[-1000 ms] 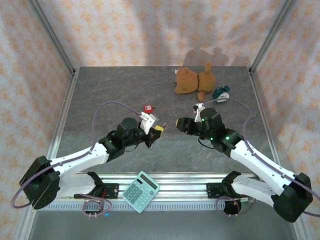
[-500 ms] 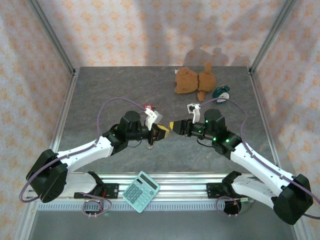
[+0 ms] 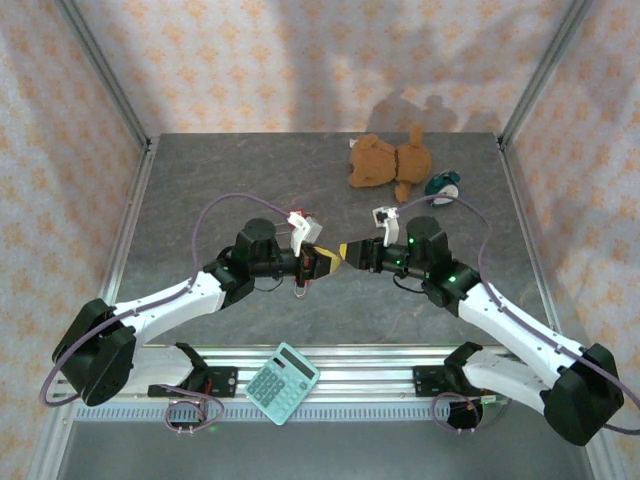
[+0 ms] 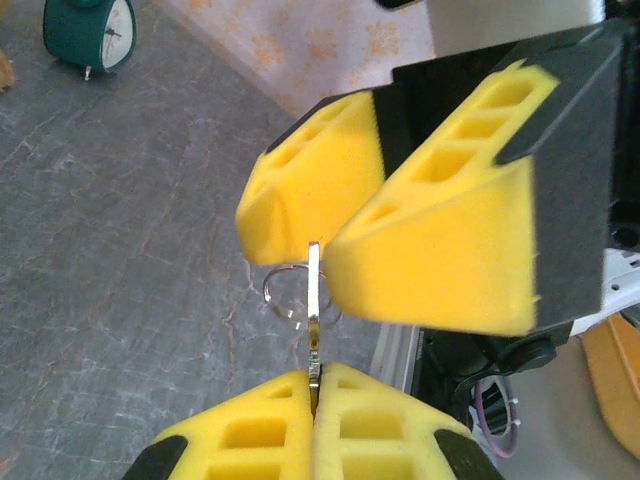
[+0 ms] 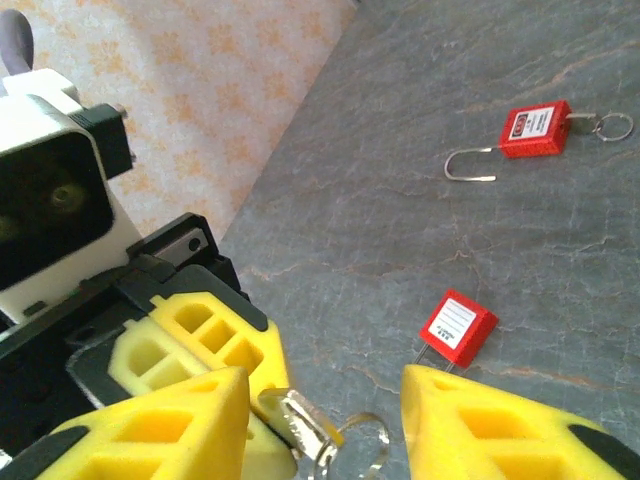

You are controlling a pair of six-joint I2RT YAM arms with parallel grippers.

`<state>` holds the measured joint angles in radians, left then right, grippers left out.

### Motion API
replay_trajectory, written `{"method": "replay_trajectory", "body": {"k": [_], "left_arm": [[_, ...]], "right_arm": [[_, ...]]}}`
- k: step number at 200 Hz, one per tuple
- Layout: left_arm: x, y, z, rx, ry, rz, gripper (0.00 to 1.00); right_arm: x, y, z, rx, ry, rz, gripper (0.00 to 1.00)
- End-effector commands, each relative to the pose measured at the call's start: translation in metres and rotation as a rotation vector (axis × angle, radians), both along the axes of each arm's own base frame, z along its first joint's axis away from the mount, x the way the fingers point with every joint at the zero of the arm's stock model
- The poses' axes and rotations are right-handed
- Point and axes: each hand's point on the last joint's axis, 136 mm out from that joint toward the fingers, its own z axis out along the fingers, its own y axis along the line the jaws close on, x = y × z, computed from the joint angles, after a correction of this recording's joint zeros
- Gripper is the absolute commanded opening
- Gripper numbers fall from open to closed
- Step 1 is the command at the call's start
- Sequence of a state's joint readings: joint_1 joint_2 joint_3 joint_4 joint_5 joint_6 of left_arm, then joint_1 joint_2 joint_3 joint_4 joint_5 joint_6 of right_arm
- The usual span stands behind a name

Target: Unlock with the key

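Grey marbled table (image 3: 200,190), mid-frame — left gripper (image 4: 315,382) clamps the small silver key (image 4: 314,290), right gripper (image 5: 322,392) is part open around its ring. Handover, apparently; next, close squarely, then seek the red rectangular padlock (image 5: 457,327).

L gripper (image 4: 314,392) pads: yellow foam, matt, fine-grained, w/ moulded holes. Same foam on R gripper (image 5: 325,388), black plastic backing. Key (image 4: 314,300) pinched betw. L pads: bright polished metal; ring (image 4: 290,292) likewise. Just past R fingertip, padlock (image 5: 457,328): glossy red plastic, paper-look label. Table (image 5: 420,110): grey, marbled, matt.
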<state>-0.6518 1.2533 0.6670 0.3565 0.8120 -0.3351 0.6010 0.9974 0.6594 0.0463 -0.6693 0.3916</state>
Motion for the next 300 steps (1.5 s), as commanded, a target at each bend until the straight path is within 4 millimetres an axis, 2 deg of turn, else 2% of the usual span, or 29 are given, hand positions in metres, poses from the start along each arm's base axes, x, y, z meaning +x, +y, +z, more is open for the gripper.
{"method": "replay_trajectory", "body": {"k": [1,57,83,119,132,141,164,193,222,244,267,300], "left_arm": [[0.001,-0.001,0.02,-0.055,-0.034,-0.021,0.0],[0.004,-0.006,0.023,-0.068,-0.028,-0.036,0.0],[0.005,-0.008,0.02,-0.064,-0.019,-0.045,0.0],[0.006,-0.007,0.014,-0.052,-0.008,-0.034,0.01],[0.006,-0.007,0.014,-0.049,-0.01,-0.027,0.09],[0.009,-0.004,0.013,-0.042,-0.012,-0.009,0.25],[0.012,0.001,0.013,-0.022,-0.036,0.03,0.5],[0.022,0.023,0.013,0.017,-0.096,0.171,0.65],[0.037,0.06,0.009,0.09,-0.164,0.387,0.78],[0.051,0.096,-0.011,0.216,-0.136,0.589,0.8],[0.057,0.124,-0.04,0.334,-0.076,0.733,0.8],[0.059,0.145,-0.08,0.468,0.034,0.838,0.8]], "right_arm": [[0.0,0.007,0.012,0.042,-0.032,0.044,0.4],[-0.004,0.015,0.018,0.092,-0.015,0.087,0.26],[-0.004,0.012,0.02,0.092,-0.022,0.072,0.18],[0.0,0.007,0.018,0.085,-0.02,0.024,0.13],[0.002,0.005,0.018,0.086,-0.017,0.009,0.12],[0.003,0.004,0.018,0.084,-0.015,-0.004,0.11],[0.009,-0.003,0.015,0.063,-0.016,-0.057,0.1],[0.015,-0.014,0.015,0.032,-0.033,-0.131,0.1],[0.019,-0.019,0.011,0.0,-0.028,-0.168,0.1],[0.02,-0.023,0.006,-0.017,-0.02,-0.187,0.1],[0.02,-0.026,-0.003,-0.043,-0.001,-0.205,0.1],[0.018,-0.035,-0.018,-0.092,0.027,-0.233,0.1]]}}
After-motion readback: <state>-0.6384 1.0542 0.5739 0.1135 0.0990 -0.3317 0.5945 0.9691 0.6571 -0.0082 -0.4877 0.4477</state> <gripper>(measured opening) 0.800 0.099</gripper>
